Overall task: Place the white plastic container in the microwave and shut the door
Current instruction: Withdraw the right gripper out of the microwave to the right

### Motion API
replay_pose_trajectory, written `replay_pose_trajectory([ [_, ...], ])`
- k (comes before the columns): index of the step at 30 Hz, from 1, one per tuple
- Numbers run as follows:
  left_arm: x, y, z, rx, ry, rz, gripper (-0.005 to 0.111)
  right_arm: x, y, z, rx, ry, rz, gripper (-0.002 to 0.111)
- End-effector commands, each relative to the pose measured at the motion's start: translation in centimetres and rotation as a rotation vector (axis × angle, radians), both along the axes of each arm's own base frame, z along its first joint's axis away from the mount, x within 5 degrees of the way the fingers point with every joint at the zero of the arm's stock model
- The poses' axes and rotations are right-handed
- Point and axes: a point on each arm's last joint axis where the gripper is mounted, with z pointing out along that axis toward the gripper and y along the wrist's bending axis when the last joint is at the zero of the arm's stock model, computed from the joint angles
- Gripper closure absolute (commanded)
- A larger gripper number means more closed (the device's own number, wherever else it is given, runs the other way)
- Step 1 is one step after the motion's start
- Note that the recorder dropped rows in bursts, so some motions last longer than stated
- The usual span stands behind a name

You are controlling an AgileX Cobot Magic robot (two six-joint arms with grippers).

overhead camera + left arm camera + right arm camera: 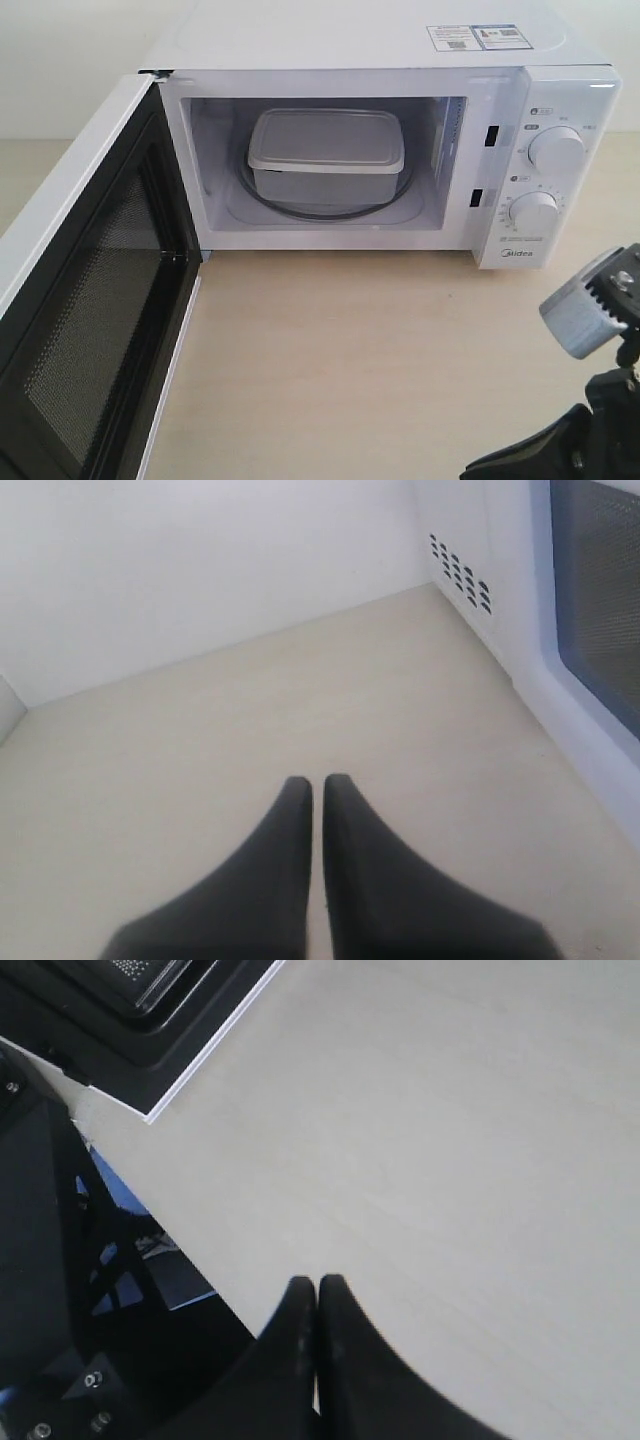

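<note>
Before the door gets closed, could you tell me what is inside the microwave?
The white plastic container, lid on, sits on the turntable. Its contents are hidden by the lid.

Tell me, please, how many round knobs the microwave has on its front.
2. The upper knob sits on the right side of the microwave; the lower knob is directly below it, just above the brand logo. None seems hidden.

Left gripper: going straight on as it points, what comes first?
The left gripper likely meets the white wall first, past bare table; way looks free until there. Microwave sits off to the side. Depth unclear.
</note>
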Motion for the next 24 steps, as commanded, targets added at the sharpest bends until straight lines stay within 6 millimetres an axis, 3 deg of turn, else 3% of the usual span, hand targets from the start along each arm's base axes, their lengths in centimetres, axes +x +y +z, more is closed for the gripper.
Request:
replay_pose_trajectory([
  [1,0.0,0.03,-0.01,0.016,-0.008,0.0,0.102,-0.49,-0.18,-0.22,-0.012,0.029,0.022,0.108],
  [24,0.0,0.03,-0.01,0.016,-0.008,0.0,0.102,-0.6,-0.07,-0.15,0.006,0.052,0.015,0.108],
])
